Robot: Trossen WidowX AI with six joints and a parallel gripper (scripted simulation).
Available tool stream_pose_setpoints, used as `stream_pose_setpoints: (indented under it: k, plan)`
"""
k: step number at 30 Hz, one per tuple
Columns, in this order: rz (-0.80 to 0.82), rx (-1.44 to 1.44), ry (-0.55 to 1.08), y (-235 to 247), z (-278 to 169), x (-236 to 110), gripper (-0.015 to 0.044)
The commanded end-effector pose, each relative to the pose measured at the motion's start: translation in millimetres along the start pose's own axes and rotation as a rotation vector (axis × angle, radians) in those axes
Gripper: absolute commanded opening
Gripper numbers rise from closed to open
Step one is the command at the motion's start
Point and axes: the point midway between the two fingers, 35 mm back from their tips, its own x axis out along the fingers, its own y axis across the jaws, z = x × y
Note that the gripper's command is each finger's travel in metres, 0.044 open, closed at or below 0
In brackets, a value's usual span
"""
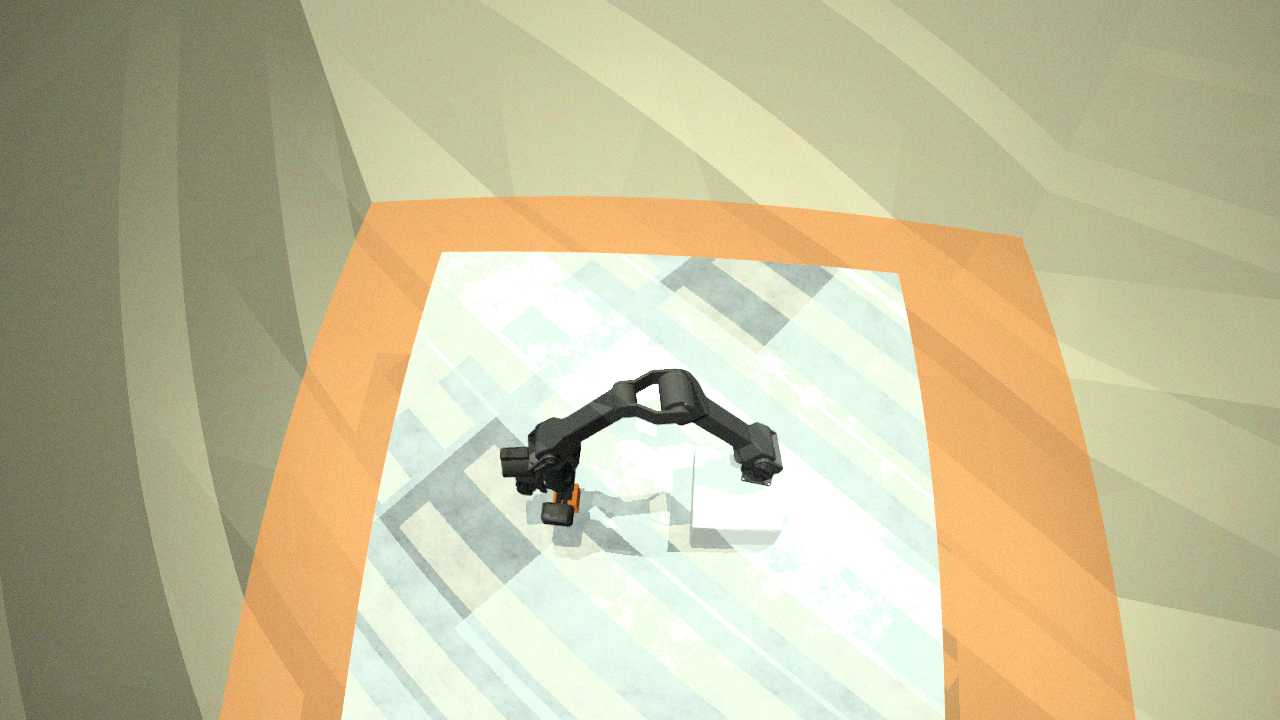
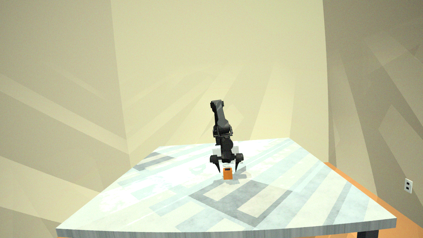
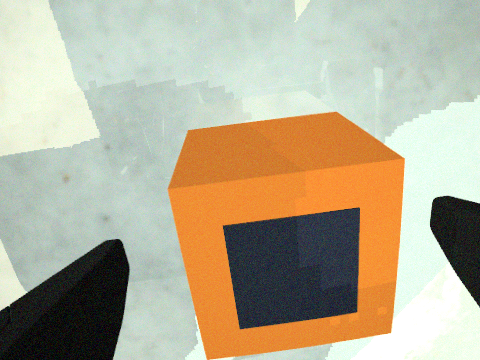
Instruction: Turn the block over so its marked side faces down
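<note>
Between the spread fingers of the pincer [image 3: 280, 260], and just below their tips, stands the block [image 3: 287, 234]; nothing is pinched yet. One dark finger [image 3: 60, 334] lies to one side of it and the other [image 3: 460, 240] to the opposite side, both apart from its faces, with more gap on the first side as the wrist view shows it.

To do this step well, I judge the pincer should sink until the tips are about halfway down the block's sides, centre itself so both fingers meet the faces together, then press squarely on two opposite flat sides. An off-centre close may push or twist the block on the worktop [image 2: 295, 189]. A grip at mid-height should leave room to roll it over afterwards.

The block is an orange cube with sharp edges and plain, smooth-looking sides. Its top face carries a dark navy square, the marked side, pointing up at the pincer. Seen from outside, it sits upright on the worktop [image 2: 227, 174], directly under the pincer [image 2: 227, 171], with the arm's pale base beyond it.
</note>
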Motion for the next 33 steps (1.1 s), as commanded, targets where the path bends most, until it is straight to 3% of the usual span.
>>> stream_pose_setpoints:
  k: [1, 6, 25, 29, 33]
  plan:
    - [-0.005, -0.005, 0.010, -1, -2, 5, 0.0361]
    - [-0.005, -0.005, 0.010, -1, -2, 5, 0.0230]
    - [-0.005, -0.005, 0.010, -1, -2, 5, 0.0103]
    - [-0.005, -0.005, 0.009, -1, -2, -14, 0.0000]
    - [-0.005, -0.005, 0.009, -1, -2, -25, 0.0000]
